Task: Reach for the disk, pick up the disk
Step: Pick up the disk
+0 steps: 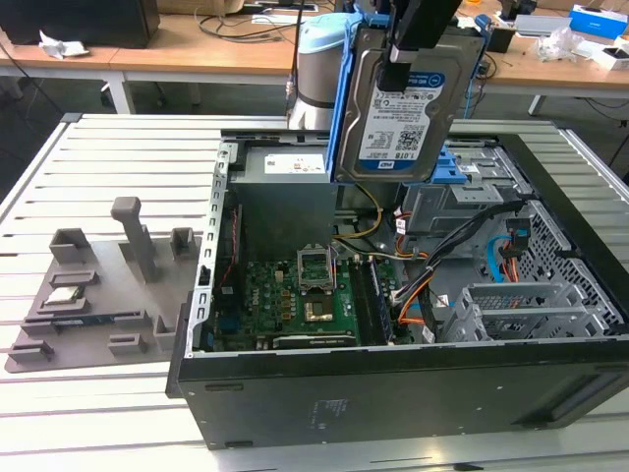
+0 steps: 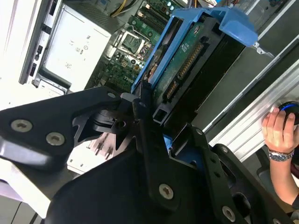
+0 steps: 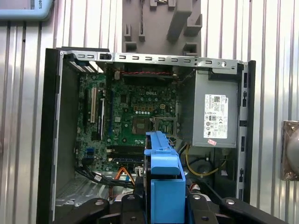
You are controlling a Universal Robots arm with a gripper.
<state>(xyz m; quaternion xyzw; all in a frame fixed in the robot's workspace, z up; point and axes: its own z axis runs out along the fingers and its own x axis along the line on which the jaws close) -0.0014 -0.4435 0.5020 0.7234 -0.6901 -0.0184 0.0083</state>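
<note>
I am clenching my gripper [image 1: 399, 61] on the top edge of the disk [image 1: 437, 98], which is hanging upright above the far part of the open case [image 1: 393, 393], long axis vertical, its white-and-blue label [image 1: 403, 133] facing the near side.

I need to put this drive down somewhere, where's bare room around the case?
Exterior view's left: bare slatted table beyond the grey fixture tray and nearer than it, beside the case. Inside the case, motherboard and cables crowd.
</note>
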